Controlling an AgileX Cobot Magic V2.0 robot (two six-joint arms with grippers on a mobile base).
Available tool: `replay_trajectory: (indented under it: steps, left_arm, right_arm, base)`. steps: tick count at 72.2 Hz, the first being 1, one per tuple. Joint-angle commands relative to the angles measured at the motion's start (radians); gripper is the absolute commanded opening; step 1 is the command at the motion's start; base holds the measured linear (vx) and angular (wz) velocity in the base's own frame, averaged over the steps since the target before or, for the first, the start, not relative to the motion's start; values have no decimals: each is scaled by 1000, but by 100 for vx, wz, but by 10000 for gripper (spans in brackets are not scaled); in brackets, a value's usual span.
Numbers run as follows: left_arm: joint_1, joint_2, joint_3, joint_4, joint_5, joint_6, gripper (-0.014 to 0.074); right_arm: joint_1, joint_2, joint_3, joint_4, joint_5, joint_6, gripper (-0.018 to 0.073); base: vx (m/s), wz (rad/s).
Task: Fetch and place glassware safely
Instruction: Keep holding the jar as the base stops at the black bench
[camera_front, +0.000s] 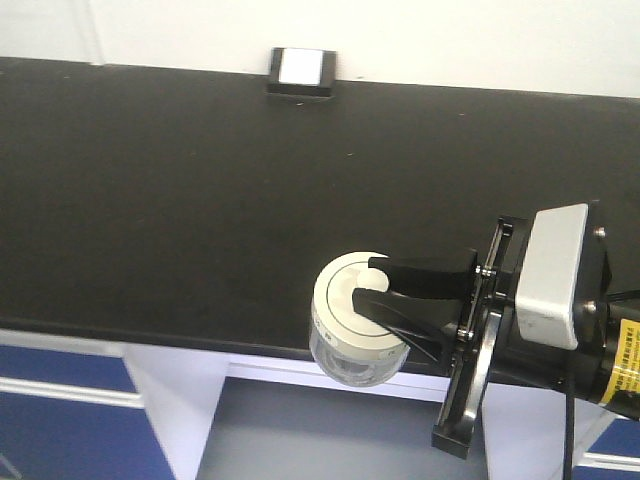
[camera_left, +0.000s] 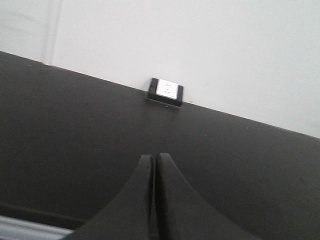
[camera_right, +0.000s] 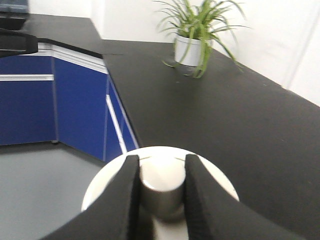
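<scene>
glass jar (camera_front: 335, 315) with an off-white lid appears at lower centre of the front view, overlapping the near edge of the black countertop (camera_front: 200, 180); contact with the surface cannot be confirmed. right gripper (camera_front: 368, 282) enters from the lower right, fingers clamped on the raised lid knob (camera_right: 161, 197). left gripper (camera_left: 154, 159) hangs above the countertop, fingers pressed together on nothing. a wall socket (camera_front: 302, 72) sits at upper centre. a potted plant (camera_right: 192, 45) stands at the top of the right wrist view.

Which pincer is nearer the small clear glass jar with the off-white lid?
Right. The right pincer grips the glass jar by its lid knob; the left pincer is shut over the black countertop, seeing no jar.
</scene>
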Motion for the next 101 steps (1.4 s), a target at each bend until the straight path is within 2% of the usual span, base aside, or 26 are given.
replay_trajectory:
  steps: [1,101]
  left_arm:
    - [-1,10,-25,-10,-77,-8,-7]
    - [-1,10,-25,-10,-77,-8,-7]
  right_arm:
    - [-5,-22,-27,62,-53,-2,-3]
    - [-5,-22,-27,62,-53,-2,-3]
  base:
    - [14,-40]
    - [10,-9]
